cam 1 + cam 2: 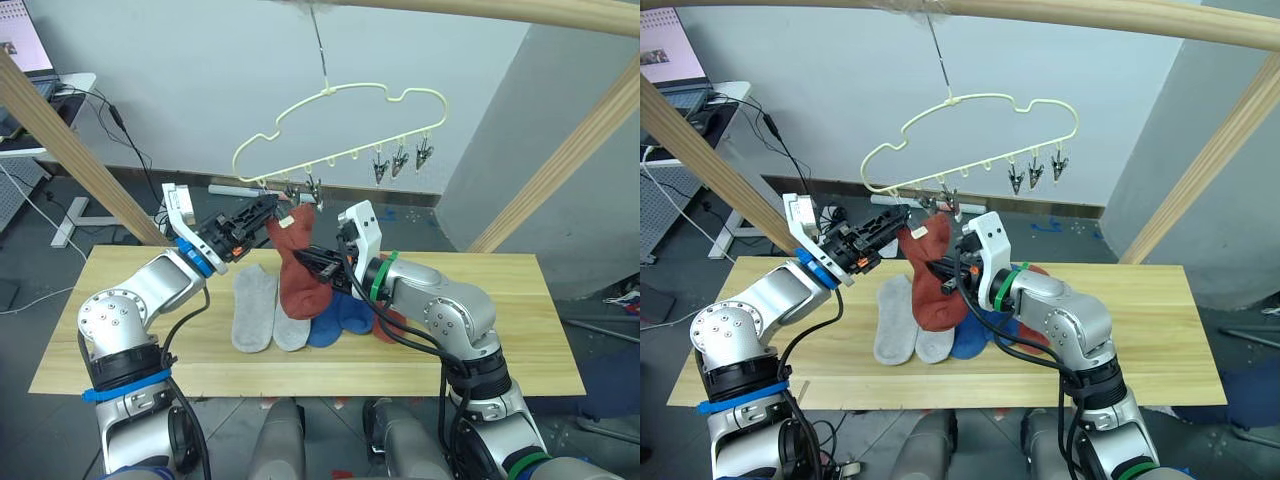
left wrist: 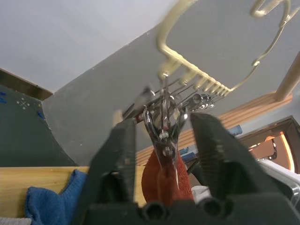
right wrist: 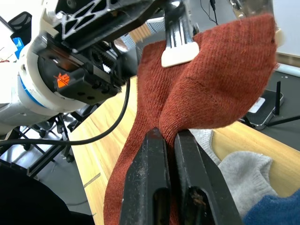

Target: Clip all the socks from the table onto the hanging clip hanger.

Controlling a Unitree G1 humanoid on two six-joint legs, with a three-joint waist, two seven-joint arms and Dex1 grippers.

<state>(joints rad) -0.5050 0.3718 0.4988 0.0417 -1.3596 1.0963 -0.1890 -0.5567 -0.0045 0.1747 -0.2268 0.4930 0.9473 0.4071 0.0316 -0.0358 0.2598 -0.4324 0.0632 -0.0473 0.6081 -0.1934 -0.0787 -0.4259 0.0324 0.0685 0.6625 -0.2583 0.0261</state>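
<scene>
The left gripper is reaching up beside the hanger, its fingers spread on either side of a metal clip. A red sock is hanging below that clip. The right gripper is pinching the red sock's middle. Grey socks and blue socks are lying on the table.

Lighting even, diffuse, fairly bright in both head views; no hard glare. Soft shadows lie under the socks on the light wooden plank table. Head views sharp, straight frame bars bow slightly at the edges. Left wrist view: near black fingers blurred; pale-yellow wire clip hanger soft.
</scene>
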